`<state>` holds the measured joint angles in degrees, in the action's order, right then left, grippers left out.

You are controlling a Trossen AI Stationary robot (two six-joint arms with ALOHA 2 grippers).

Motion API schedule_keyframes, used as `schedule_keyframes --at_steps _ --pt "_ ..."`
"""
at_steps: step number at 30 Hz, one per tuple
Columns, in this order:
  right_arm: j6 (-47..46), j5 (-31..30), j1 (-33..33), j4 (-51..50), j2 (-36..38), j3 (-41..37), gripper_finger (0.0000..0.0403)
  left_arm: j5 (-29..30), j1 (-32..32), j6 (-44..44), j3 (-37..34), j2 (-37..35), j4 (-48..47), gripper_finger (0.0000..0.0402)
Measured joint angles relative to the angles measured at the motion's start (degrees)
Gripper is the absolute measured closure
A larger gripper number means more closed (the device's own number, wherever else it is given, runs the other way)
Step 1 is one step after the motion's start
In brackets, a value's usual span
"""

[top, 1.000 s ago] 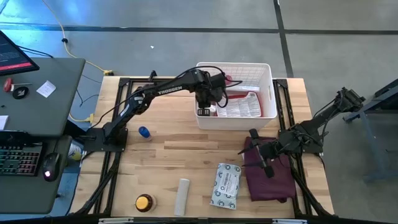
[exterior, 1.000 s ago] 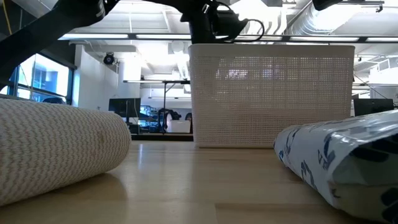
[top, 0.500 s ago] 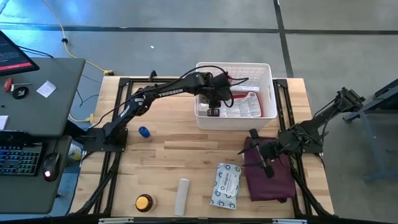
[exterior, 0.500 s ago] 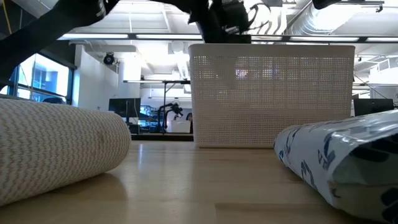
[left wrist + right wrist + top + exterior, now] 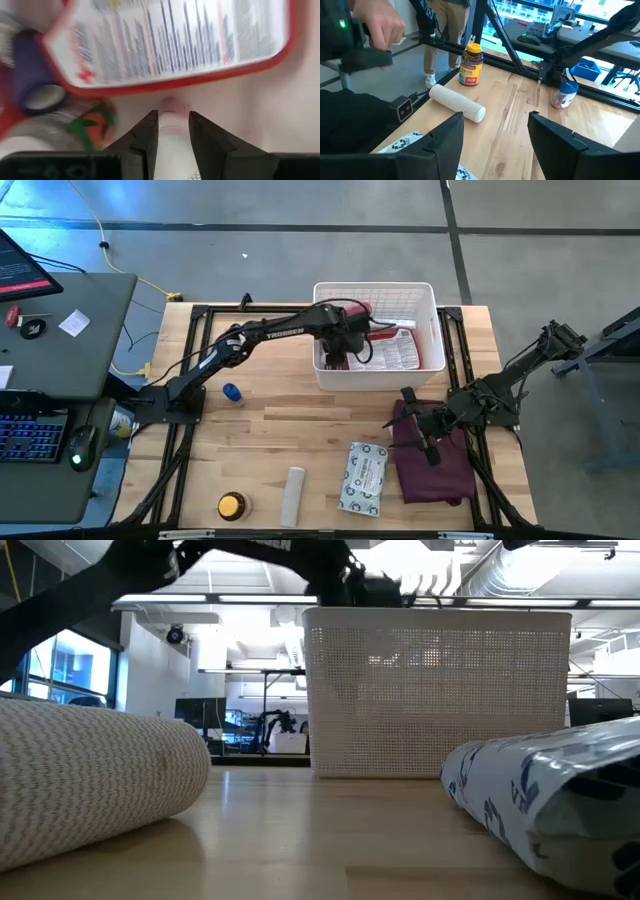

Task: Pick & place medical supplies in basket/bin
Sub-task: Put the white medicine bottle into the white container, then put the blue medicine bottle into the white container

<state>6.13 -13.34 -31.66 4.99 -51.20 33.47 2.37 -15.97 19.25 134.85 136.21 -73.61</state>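
Note:
The white lattice basket (image 5: pixel 376 332) stands at the table's far middle; it also shows in the low view (image 5: pixel 437 690). Inside lie the red first-aid case with its printed label (image 5: pixel 170 40), a purple tube (image 5: pixel 30 65) and a bottle with a green-orange label (image 5: pixel 85 125). My left gripper (image 5: pixel 336 356) reaches down into the basket's near left part and is part open over a small white item with a pink end (image 5: pixel 173 125). My right gripper (image 5: pixel 420 426) is open and empty over the maroon cloth (image 5: pixel 435 465). The small white item shows between my left gripper's two parted fingers (image 5: pixel 148 135), which lie on its two sides. Its pink end (image 5: pixel 173 106) sticks out past the fingertips toward the basket's floor. The fingers point down into the basket. Whether the item touches the floor, I cannot tell.
On the table lie a blue-capped bottle (image 5: pixel 232 392), an orange-lidded bottle (image 5: pixel 232 505), a white roll (image 5: pixel 293 495) and a grey-white packet (image 5: pixel 364 477). The right wrist view shows a person's hand (image 5: pixel 385 25) beyond the table.
My left gripper has gone farther down in the basket's near left part, and has opened a little.

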Motion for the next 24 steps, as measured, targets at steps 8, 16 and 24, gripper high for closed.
schedule_keyframes --at_steps 8,16,24 --pt "0.4 0.0 0.0 0.0 0.3 0.0 0.0192 0.4 0.7 0.0 0.1 -4.9 0.6 0.0259" --pt "0.4 -0.4 0.1 0.1 1.2 0.0 0.0192 3.4 3.6 1.2 0.1 -11.9 3.8 0.0259" --pt "1.7 -2.9 0.1 0.1 1.6 0.0 0.0192 5.0 7.7 0.0 0.1 -21.1 5.3 0.0259"
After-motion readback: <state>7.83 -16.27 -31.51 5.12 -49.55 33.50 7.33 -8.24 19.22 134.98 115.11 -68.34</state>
